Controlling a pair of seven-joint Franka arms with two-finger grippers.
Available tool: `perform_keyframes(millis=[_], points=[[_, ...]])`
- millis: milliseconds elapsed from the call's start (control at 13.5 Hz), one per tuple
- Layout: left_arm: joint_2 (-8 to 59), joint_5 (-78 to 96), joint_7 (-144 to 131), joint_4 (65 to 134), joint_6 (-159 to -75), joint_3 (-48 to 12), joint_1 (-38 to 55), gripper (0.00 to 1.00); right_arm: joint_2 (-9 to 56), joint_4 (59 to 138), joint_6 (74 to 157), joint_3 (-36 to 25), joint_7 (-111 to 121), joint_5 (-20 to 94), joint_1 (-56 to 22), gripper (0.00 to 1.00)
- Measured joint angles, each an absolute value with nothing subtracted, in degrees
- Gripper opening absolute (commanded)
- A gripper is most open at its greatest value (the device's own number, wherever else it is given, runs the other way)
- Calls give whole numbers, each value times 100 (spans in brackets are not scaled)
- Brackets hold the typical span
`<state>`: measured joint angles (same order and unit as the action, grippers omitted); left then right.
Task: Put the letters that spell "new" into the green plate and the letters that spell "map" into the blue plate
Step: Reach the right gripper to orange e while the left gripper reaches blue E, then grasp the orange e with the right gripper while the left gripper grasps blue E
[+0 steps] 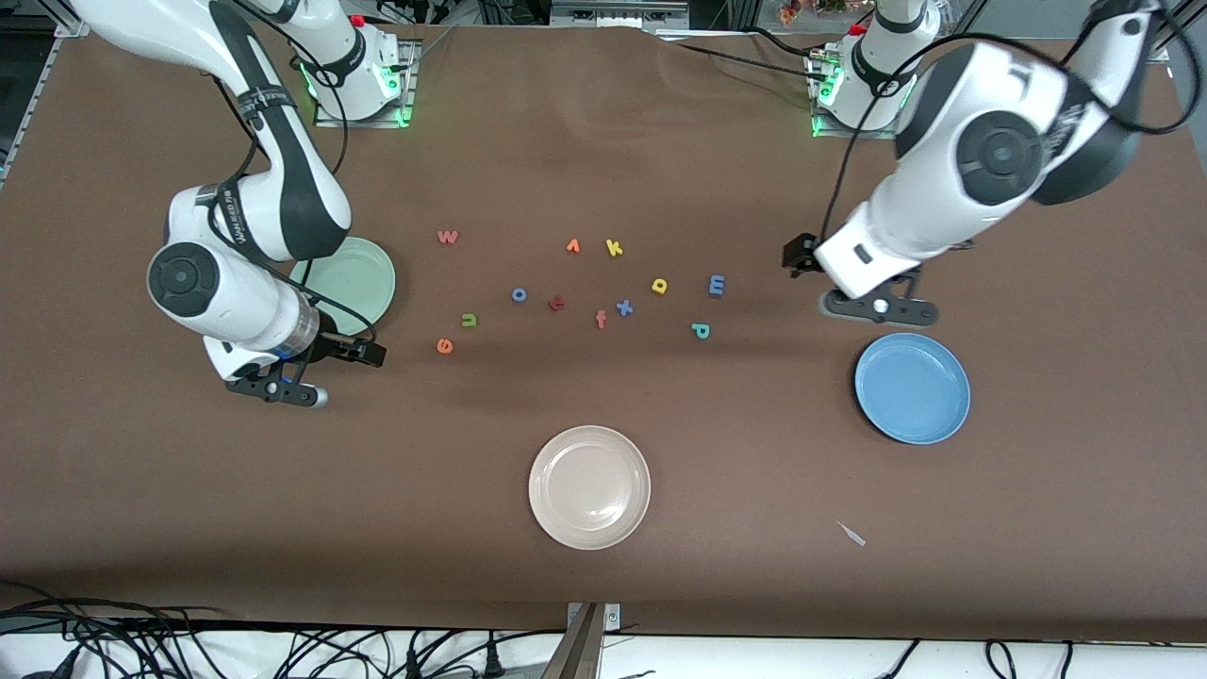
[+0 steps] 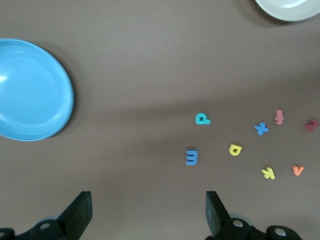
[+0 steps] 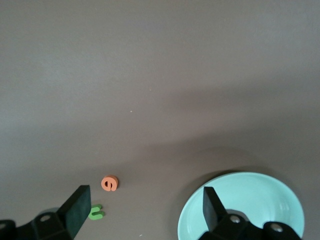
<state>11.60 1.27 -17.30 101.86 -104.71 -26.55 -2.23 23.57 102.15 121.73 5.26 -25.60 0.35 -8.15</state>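
The pink-red "w" (image 1: 448, 237), green "n" (image 1: 469, 321) (image 3: 96, 212) and orange "e" (image 1: 445, 346) (image 3: 109, 183) lie on the table beside the green plate (image 1: 370, 283) (image 3: 250, 195). The blue "m" (image 1: 717, 285) (image 2: 192, 157), yellow "a" (image 1: 659, 286) (image 2: 235, 149) and teal "p" (image 1: 700, 330) (image 2: 202, 119) lie toward the blue plate (image 1: 912, 388) (image 2: 30, 90). My right gripper (image 1: 276, 389) (image 3: 145, 210) hangs open and empty over the table at the green plate's rim. My left gripper (image 1: 880, 307) (image 2: 148, 212) hangs open and empty beside the blue plate.
Other letters lie among them: orange pointed one (image 1: 572, 246), yellow "k" (image 1: 614, 248), blue "o" (image 1: 519, 295), dark red one (image 1: 556, 304), red "f" (image 1: 601, 320), blue "x" (image 1: 623, 307). A cream plate (image 1: 589, 487) sits nearer the front camera. The right arm covers part of the green plate.
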Motion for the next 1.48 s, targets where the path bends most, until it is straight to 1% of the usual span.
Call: perform_keyframes(millis=[148,222,296,370,518,740,962,1036,1110,1258,1480], points=[[1162,127,-1989,10718,-11049,-2985,-220,100,2447,10315,12317,527,-2962,36,-877,92],[1161,127,-2099,10981,-11339,-3133,-218,100,2494,10437,12521,529,-3133,36,-942,91],[1162,127,-2209,11267,-11653,-3276,-217,100,2535,10605,12823,529,-3331,36,-1041,86],[1162,127,-2300,11562,-11988,-3408,-216,100,2575,10768,13119,530,-3532,36,-1145,85],[1163,126,-2414,12110,-12643,-3583,-201,100,2649,10969,13446,529,-3830,35,-1287,84],[1228,-89,-2448,12715,-13360,-3607,-78,100,2759,11036,13538,526,-4070,34,-1432,84],[1616,-977,-3017,12831,-13794,-3607,-59,100,2964,11151,13900,521,-4410,32,-1603,78],[1819,-1308,-3298,12830,-13959,-3608,-35,100,3037,11183,13980,521,-4478,31,-1673,77],[2040,-1665,-3612,12825,-14084,-3605,-1,99,3093,11205,14038,520,-4519,31,-1719,73],[2442,-2181,-4109,12789,-14198,-3599,26,98,3130,11222,14072,510,-4528,31,-1747,68],[2726,-2272,-4255,12715,-14222,-3579,24,93,3133,11251,14074,484,-4528,31,-1747,67]])
